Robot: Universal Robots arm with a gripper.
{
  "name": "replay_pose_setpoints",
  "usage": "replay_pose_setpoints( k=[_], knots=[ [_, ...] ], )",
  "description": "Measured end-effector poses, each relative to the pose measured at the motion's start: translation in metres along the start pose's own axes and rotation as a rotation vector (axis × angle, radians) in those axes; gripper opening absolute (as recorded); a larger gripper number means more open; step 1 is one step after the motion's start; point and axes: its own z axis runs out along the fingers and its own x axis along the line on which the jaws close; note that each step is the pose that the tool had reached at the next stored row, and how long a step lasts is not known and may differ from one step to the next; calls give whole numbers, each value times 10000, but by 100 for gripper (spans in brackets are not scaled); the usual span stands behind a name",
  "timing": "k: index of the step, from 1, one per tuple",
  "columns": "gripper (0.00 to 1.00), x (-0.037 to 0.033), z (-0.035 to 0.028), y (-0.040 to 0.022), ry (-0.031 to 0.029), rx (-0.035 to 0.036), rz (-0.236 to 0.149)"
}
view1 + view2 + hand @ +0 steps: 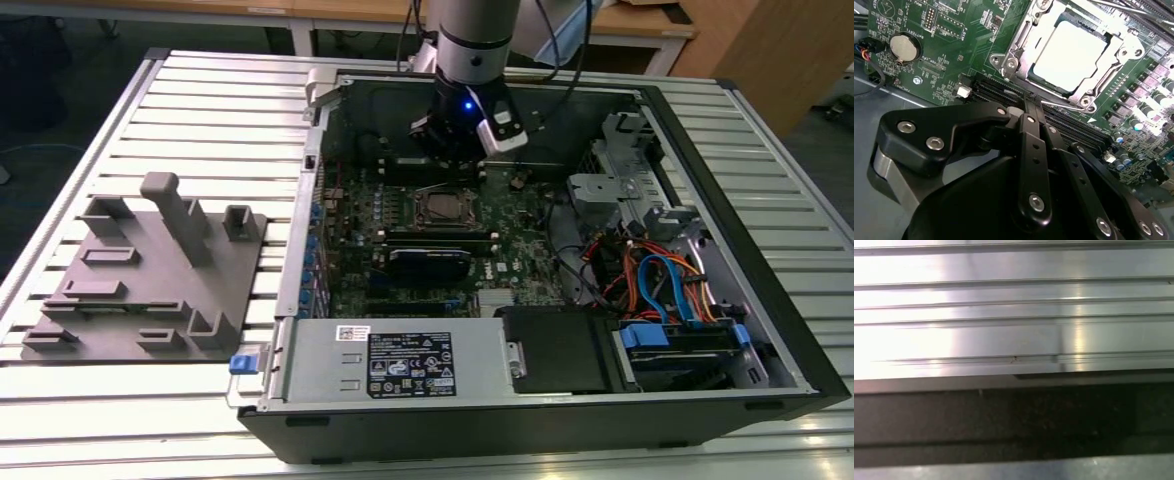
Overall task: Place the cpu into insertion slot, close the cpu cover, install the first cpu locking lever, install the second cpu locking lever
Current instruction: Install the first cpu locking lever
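Cpu (1070,56), small flat square chip with dull silver-grey metal top, seated in the insertion slot (1105,36), a square black socket on the green circuit board (949,65), just beyond the fingertips of the black metal gripper (1030,111) in the second wrist view. Thin square silver metal cpu cover (1021,42) lying flat around the chip, framing it on all sides, with a slim silver locking lever (1066,107) running along the frame edge nearest the gripper. Gripper fingers (1031,150) drawn together, nothing between them, tips poised over the long black memory slots (1004,92) beside the socket. Round silver coin battery (904,47) in black holder well off to one side of the fingers. In the exterior view, grey robot arm (471,40) reaching down into the open black computer case (747,210), gripper (461,150) hovering just past the socket (441,207), case resting on ribbed silver aluminium table (200,110) with a grey plastic fixture block (140,270) well apart toward the exterior view's left. Ribbed aluminium surface (1004,315) bright in the first wrist view.
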Motion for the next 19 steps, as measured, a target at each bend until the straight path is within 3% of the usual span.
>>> replay_pose_setpoints(
  k=[19],
  knots=[
    [10, -31, 11, 12, -11, -9, -173]
  ],
)
